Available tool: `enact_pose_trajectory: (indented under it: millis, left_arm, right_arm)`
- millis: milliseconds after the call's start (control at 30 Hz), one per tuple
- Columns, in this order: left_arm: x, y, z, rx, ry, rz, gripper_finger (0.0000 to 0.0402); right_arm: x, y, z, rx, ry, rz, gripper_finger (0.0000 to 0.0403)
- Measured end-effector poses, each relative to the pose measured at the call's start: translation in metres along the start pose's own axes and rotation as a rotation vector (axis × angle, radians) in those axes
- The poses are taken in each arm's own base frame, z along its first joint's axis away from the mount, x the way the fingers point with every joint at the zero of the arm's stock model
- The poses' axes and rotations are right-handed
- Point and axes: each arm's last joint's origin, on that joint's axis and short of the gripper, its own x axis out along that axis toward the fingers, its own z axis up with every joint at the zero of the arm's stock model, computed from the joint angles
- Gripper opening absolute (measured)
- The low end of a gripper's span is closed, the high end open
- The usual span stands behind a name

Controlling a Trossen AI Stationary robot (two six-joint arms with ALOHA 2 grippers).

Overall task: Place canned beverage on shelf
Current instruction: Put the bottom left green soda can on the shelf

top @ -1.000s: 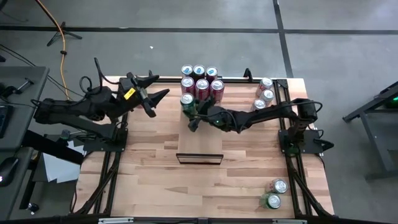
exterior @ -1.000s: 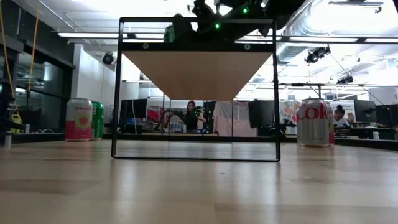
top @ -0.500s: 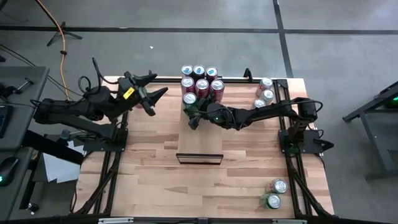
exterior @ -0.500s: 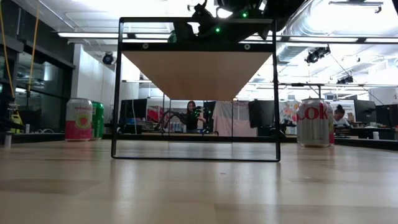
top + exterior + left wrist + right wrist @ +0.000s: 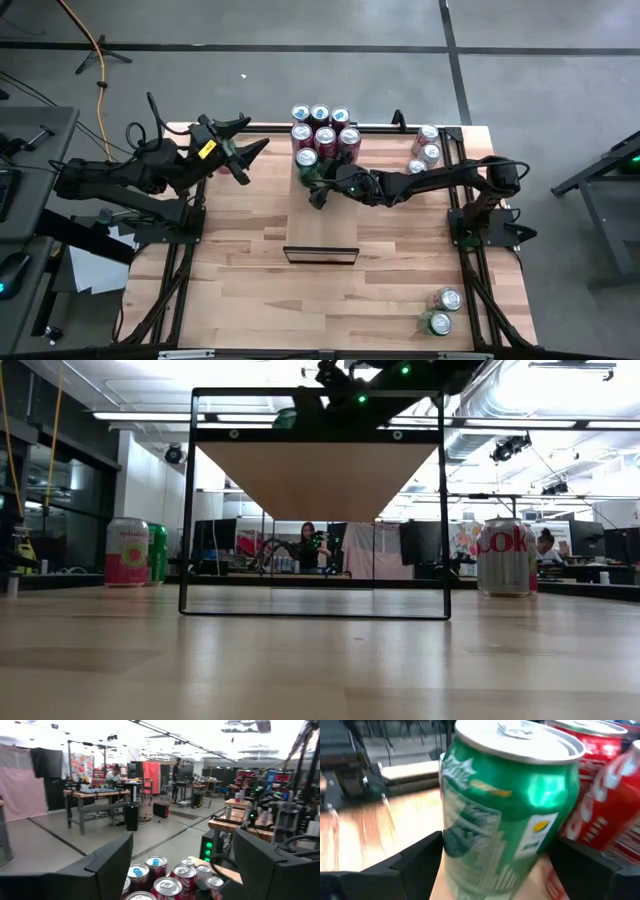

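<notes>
Both jaws stand open: the right gripper [image 5: 313,180] brackets a green can [image 5: 507,805] without pressing it, the left gripper [image 5: 250,155] holds nothing above the table's [image 5: 240,270] left rear. On the shelf [image 5: 320,215], this can stands at the far end, beside the red cans [image 5: 322,128].

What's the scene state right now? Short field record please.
shelf: pale wood panel at mid-table, dark frame at its near end
green can: upright on the shelf's far end, next to the red cans
right hand: around the green can, fingers open, tips right at the sides of the can
left hand: open, raised over the table's left side, holding nothing
other cans: three at the far right edge, two at the near right corner
</notes>
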Motion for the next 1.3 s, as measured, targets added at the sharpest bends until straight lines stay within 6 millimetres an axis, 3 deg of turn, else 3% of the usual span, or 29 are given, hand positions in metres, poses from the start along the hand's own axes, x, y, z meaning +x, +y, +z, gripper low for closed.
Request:
enact_pose_trajectory:
  millis: [300, 500, 633, 733, 867, 1033, 1133, 1300]
  left_arm:
    - [0.000, 0.000, 0.000, -0.001, 0.001, 0.017, 0.0275]
    - [0.000, 0.001, 0.000, -0.008, 0.002, 0.030, 0.0275]
    - [0.000, 0.001, 0.000, -0.034, 0.002, 0.030, 0.0275]
    - [0.000, 0.001, 0.000, -0.058, 0.001, 0.030, 0.0275]
    - [0.000, 0.001, 0.000, -0.093, 0.001, 0.030, 0.0275]
    - [0.000, 0.001, 0.000, -0.116, 0.001, 0.028, 0.0275]
    - [0.000, 0.001, 0.000, -0.117, -0.001, 0.028, 0.0275]
    - [0.000, 0.001, 0.001, -0.147, -0.006, 0.028, 0.0275]
  right_arm:
    - [-0.030, -0.014, 0.013, -0.014, 0.097, 0.034, 0.0337]
    - [-0.064, -0.027, 0.024, -0.015, 0.203, 0.196, 0.0337]
    - [-0.087, -0.037, 0.017, 0.000, 0.222, 0.236, 0.0337]
    - [-0.104, -0.043, -0.003, 0.093, 0.178, 0.253, 0.0337]
    - [-0.122, -0.044, -0.025, 0.384, 0.030, 0.318, 0.0337]
    - [-0.134, -0.049, -0.022, 0.719, -0.207, 0.433, 0.0337]
    - [-0.138, -0.049, -0.011, 0.736, -0.301, 0.508, 0.0337]
    - [-0.135, -0.047, 0.002, 0.540, -0.322, 0.490, 0.0337]
